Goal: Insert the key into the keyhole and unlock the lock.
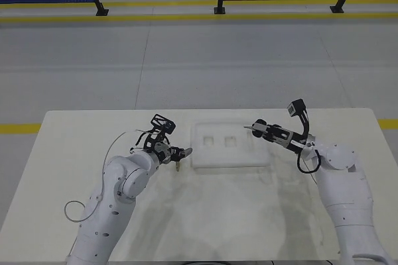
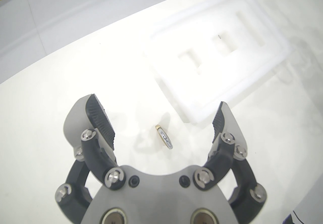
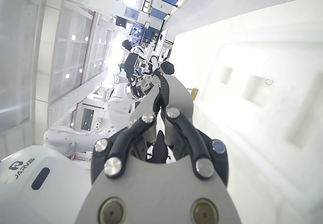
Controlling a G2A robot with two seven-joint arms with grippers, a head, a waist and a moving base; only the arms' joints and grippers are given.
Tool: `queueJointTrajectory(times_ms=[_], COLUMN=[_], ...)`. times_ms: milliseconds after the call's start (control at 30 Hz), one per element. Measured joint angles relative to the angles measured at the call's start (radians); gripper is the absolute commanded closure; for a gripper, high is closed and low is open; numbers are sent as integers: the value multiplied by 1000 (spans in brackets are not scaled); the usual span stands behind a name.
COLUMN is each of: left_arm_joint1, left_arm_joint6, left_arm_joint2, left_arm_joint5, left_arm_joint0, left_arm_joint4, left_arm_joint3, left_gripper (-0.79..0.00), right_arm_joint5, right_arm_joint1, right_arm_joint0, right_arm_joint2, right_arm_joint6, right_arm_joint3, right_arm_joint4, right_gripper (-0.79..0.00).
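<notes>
A small brass padlock point(image 2: 164, 136) with a silver shackle stands on the white table just off the foam tray's near-left corner; it also shows as a speck point(image 1: 178, 166) in the top view and as brass point(image 3: 194, 92) past my right fingers. My left gripper point(image 2: 157, 104) hovers straight above it, open, with one finger on each side and nothing touching. My right gripper point(image 1: 255, 126) is shut over the tray's far right edge, with a thin key point(image 1: 247, 124) sticking out toward the left. In the right wrist view its tips point(image 3: 161, 76) are pressed together.
A white foam tray point(image 1: 205, 159) with several rectangular recesses lies mid-table between the arms. A tiny ring point(image 2: 219, 36) rests inside one recess. A thin cable loops from the left arm over the table's left side point(image 1: 69, 211).
</notes>
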Motion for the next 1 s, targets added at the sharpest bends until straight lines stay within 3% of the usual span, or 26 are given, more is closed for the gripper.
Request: queueJointTrajectory(times_ms=[300,533,867,900,967,1000], left_arm_joint1=[0,2,1,1,0,0], left_arm_joint6=[0,-145,-239,-242,-251,-256], left_arm_joint2=[-7,-19,45,51,64,69], left_arm_joint5=[29,144,201,204,213,216], left_arm_joint0=[8,9,-17,-20,-28,-32], left_arm_joint4=[-18,-70,-42,-37,-28,-26], left_arm_joint3=[8,-13,40,46,58,62], left_gripper=[-785,-785,-785,-745,-465,-382], right_arm_joint5=[0,0,0,0,0,0], right_arm_joint1=[4,4,4,4,4,4], right_arm_joint0=[6,5,5,5,5,5], right_arm_joint2=[-16,-16,-16,-16,-16,-16], right_arm_joint6=[10,10,10,10,10,10], right_arm_joint3=[8,8,8,8,8,8], right_arm_joint4=[13,13,13,13,13,13], right_gripper=[0,0,0,0,0,0])
